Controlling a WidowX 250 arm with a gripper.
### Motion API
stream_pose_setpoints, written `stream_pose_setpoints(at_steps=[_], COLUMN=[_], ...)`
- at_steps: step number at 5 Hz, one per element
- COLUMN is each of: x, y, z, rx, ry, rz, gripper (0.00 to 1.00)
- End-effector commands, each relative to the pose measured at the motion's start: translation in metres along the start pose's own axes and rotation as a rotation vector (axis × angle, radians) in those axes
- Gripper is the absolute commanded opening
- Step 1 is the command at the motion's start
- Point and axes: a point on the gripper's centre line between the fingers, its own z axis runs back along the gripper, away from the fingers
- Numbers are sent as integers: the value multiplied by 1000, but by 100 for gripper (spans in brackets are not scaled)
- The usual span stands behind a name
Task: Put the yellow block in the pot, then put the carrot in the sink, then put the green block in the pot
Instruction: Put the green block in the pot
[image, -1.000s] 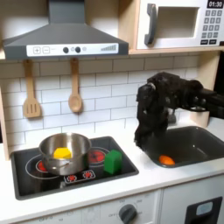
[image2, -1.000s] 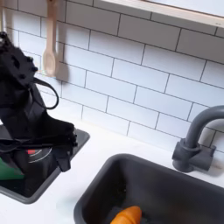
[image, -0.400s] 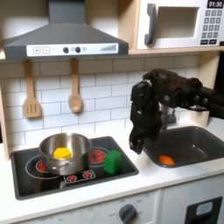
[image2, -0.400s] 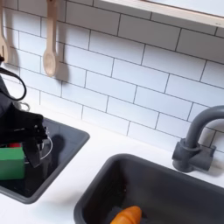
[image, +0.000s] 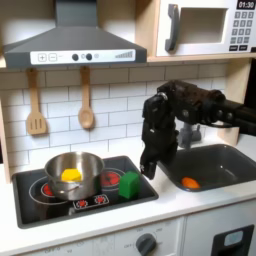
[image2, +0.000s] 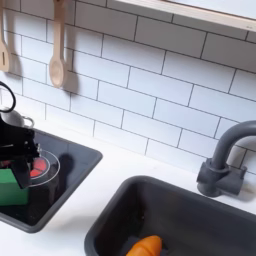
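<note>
In the first exterior view the steel pot (image: 73, 172) stands on the stovetop's left burner with the yellow block (image: 70, 175) inside it. The green block (image: 129, 184) sits on the stovetop just right of the pot. The carrot (image: 189, 183) lies in the dark sink (image: 222, 160). My gripper (image: 147, 168) points down, open and holding nothing, just above and to the right of the green block. At the second exterior view's left edge, the gripper (image2: 9, 148) hangs over the green block (image2: 12, 182), and the carrot (image2: 145, 246) lies in the sink (image2: 200, 215).
The black stovetop (image: 100, 203) has red burner rings. Two wooden utensils (image: 86, 108) hang on the tiled wall under a range hood. A dark faucet (image2: 224, 160) stands behind the sink. A microwave (image: 205, 27) sits at upper right.
My gripper has moved left from over the sink to above the green block's right side. The carrot stays in the sink and the yellow block in the pot.
</note>
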Motion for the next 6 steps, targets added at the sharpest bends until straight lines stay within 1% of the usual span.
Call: stream_pose_setpoints(at_steps=[1,2,3,4,5,6], x=[21,32,40,40,35,36], y=[1,2,3,7,7,10], z=[-15,-22,-26,-32,-40,-42], rx=[77,94,120,127,144,156], ry=[13,37,46,66,95,88], rz=[5,27,33,54,61,69], gripper=[100,100,100,100,100,100])
